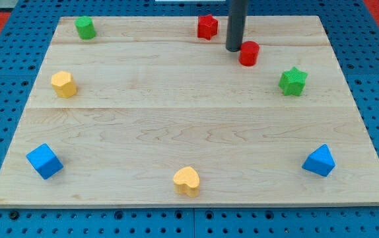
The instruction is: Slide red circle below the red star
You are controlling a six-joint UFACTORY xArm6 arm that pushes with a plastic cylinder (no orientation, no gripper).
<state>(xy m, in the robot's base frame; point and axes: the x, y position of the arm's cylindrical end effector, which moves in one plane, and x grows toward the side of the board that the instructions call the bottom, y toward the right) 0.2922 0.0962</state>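
Wooden board (189,132) on a blue pegboard bench; contents listed outward from the rod, places given relative to the red star.

- My tip (234,49): end of a plain dark rod with no jaws to part or close, so nothing is clamped. It sits to the view's right of the red star (207,26) and slightly lower, touching or all but touching the left flank of the red circle.
- Red circle (249,53): right of the star and somewhat below it, near the board's top edge.
- Green star (293,81): further right, lower.
- Green block (84,27): far left, level with the star; exact shape unclear.
- Yellow block (63,84): far left, lower.
- Yellow heart (187,180): well below, near the bottom edge.
- Blue cube (44,160), blue block (319,160): bottom left and bottom right.

Handling note, my judgement: I am on the wrong flank. A push from here sends the circle rightward. I would go round to its upper right, then push leftward and slightly down, through its centre, stopping directly beneath the star without nudging it.
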